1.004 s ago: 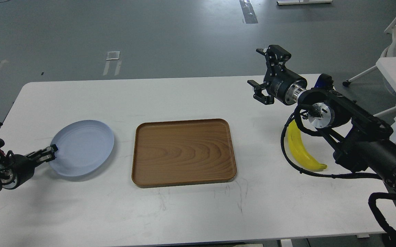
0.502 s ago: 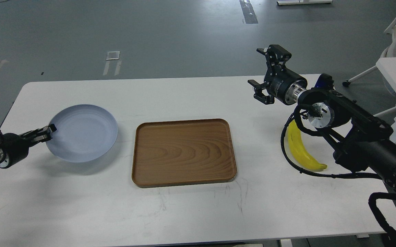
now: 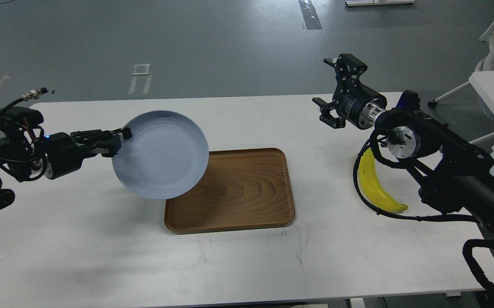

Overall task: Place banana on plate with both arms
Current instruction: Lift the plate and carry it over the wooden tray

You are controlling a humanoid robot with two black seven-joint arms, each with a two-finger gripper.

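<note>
My left gripper (image 3: pixel 123 136) is shut on the left rim of the pale blue-grey plate (image 3: pixel 161 155). It holds the plate lifted and tilted, over the left end of the brown wooden tray (image 3: pixel 238 188). The yellow banana (image 3: pixel 375 184) lies on the white table at the right, partly behind my right arm and its cable. My right gripper (image 3: pixel 328 85) is open and empty, raised above the table's far right part, up and left of the banana.
The white table (image 3: pixel 80 239) carries the tray at its middle. A black cable (image 3: pixel 358 192) loops beside the banana. A second white table and a chair base (image 3: pixel 492 98) stand off the right edge.
My left arm has lifted the plate off the table and carried it right and up, from the left side to over the tray's left end, tilting it. The right arm barely moved.
</note>
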